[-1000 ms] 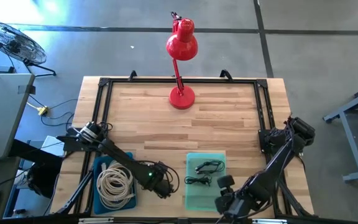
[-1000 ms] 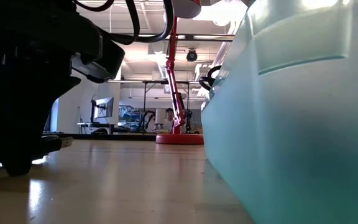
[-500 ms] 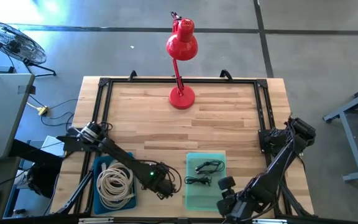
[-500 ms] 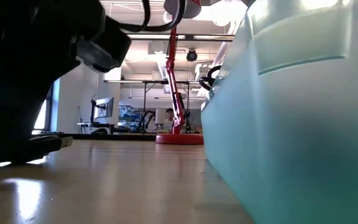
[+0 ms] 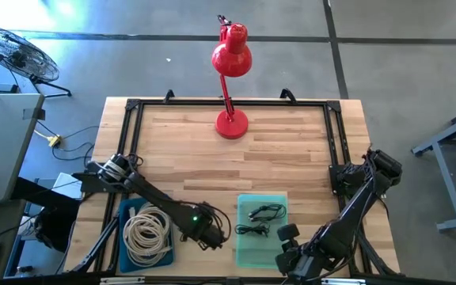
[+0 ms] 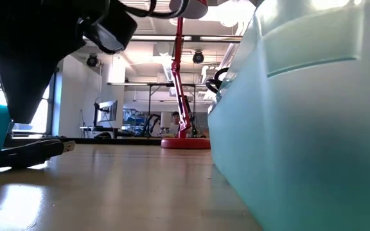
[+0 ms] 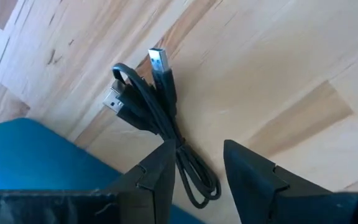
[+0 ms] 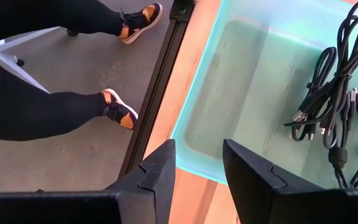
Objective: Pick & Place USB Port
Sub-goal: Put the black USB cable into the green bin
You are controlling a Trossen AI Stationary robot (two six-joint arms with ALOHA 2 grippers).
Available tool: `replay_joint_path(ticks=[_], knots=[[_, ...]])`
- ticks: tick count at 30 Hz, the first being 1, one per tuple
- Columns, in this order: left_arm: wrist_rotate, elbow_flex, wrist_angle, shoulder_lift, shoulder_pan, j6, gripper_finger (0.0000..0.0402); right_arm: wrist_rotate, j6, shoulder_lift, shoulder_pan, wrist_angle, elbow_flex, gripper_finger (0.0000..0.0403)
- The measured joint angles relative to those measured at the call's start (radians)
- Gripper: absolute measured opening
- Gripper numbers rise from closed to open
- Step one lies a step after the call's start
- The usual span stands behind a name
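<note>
A black USB cable [image 7: 160, 112], bundled, lies on the wood between the blue tray [image 5: 125, 253] and the pale green tray [image 5: 245, 255]. Its two plugs [image 7: 157, 59] rest flat on the wood. In the low view the cable [image 6: 37, 149] lies along the tabletop. My left gripper [image 7: 194, 155] hangs over the bundle's near end, pointing down. It is open, and its fingers stand clear above the cable. My right gripper [image 8: 197, 162] hovers open over the green tray's near edge [image 8: 194, 152] with nothing between its fingers.
The blue tray holds a coil of white cord [image 5: 146, 235]. Black cables [image 8: 334, 112] lie in the green tray, whose wall [image 6: 300, 128] fills the right of the low view. A red lamp [image 5: 231, 123] stands at the far middle. A person's legs [image 8: 55, 106] show beyond the near edge.
My left gripper has gone straight up from the tabletop and now hangs above the cable. The cable has stayed where it was, its plug unmoved in the low view.
</note>
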Motion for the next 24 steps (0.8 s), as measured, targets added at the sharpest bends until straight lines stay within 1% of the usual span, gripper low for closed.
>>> replay_joint_path(ticks=[8,15,21,24], knots=[[0.013,-0.061,-0.021,0.000,-0.001,-0.002,0.0130,0.010,-0.007,0.000,-0.001,0.000,0.000,0.0126],[0.016,-0.116,0.083,0.000,-0.001,-0.002,0.0130,0.010,-0.024,0.000,-0.001,0.000,0.000,0.0126],[0.020,-0.168,0.097,-0.001,-0.001,-0.009,0.0130,0.010,-0.026,0.000,-0.001,0.000,0.000,0.0126],[0.022,-0.210,0.150,-0.008,-0.002,-0.013,0.0130,0.009,-0.026,0.000,-0.001,0.000,0.000,0.0126]])
